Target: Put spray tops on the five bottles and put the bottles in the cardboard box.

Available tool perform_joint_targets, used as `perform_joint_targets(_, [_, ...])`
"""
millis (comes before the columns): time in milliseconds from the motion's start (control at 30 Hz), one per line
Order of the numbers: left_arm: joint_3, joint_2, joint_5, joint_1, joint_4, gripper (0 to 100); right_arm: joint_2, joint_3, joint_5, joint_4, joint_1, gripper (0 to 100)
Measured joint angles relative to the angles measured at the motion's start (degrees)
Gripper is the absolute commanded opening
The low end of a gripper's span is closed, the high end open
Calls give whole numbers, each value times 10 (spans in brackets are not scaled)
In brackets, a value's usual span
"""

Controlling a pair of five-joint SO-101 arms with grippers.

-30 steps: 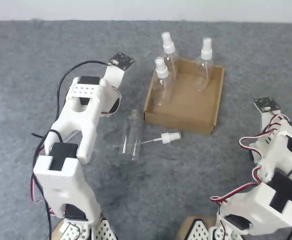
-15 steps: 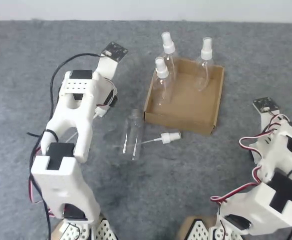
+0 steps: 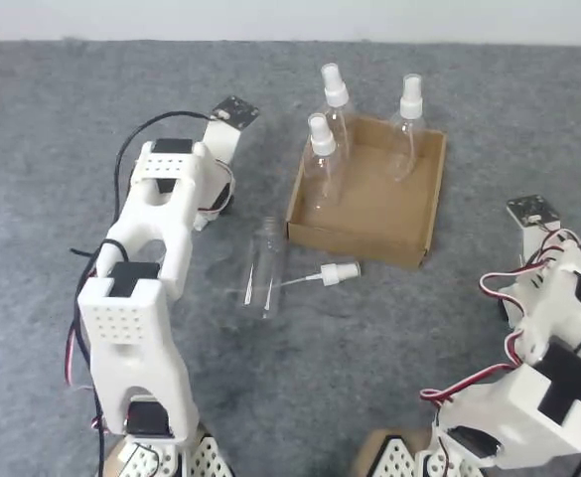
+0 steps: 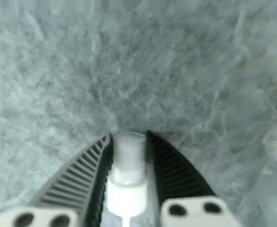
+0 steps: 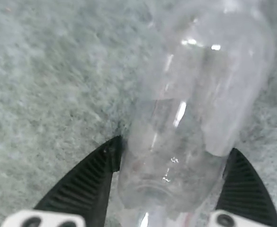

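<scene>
Left gripper (image 4: 129, 142): jaws closed tight on a white spray top (image 4: 127, 165), gripped by its sides, over bare grey mat (image 4: 129, 56).

Right gripper (image 5: 174, 151): jaws spread wide, one either side of a clear bottle (image 5: 209, 71), pads against its wall. Cannot tell whether this bottle rests on the mat or is lifted.

High view, arms: left arm (image 3: 161, 229) stretches from the mat's near left edge toward the far side, wrist just left of the box (image 3: 355, 243). Right arm (image 3: 558, 328) is folded at the mat's near right corner.

High view, task items:
- Box: open, right of the mat's centre, toward the far edge.
- Bottle A (image 3: 322, 164): upright, top fitted, inside the box against its left wall.
- Bottle B (image 3: 407, 129): upright, top fitted, inside the box at the far right corner.
- Bottle C (image 3: 335, 99): upright, top fitted, at the box's far left corner. Cannot tell whether it stands inside or just outside.
- Open bottle (image 3: 265, 268): on its side on the mat, no top, just off the box's near left corner, neck toward the far edge.
- Loose top (image 3: 335, 272): lying on the mat just in front of the box's near wall, tube pointing at the open bottle.
</scene>
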Motion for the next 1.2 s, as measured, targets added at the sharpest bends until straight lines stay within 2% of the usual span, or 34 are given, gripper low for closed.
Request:
perform_joint_targets(267, [-3,-39,37,-3,76,10,0,0,0,0,1,299])
perform_joint_targets(467, [2,-147,115,8,142,10,-1,3,5,0,1,299])
perform_joint_targets(567, [47,-197,175,24,152,10,-2,8,25,0,1,299])
perform_joint_targets(633, [98,-222,215,27,132,10,-4,13,35,0,1,299])
perform_joint_targets(733, [199,-250,245,23,60,12,-5,15,40,0,4,299])
perform_joint_targets(833, [297,-258,256,26,-19,21,-5,16,40,-9,6,299])
perform_joint_targets(900, [340,-259,260,28,-57,70,-9,21,40,-11,6,299])
perform_joint_targets(1000, [357,-259,262,28,-72,145,-9,21,40,-11,6,299])
perform_joint_targets(1200, [361,-261,252,28,-69,128,-9,21,40,-11,6,299])
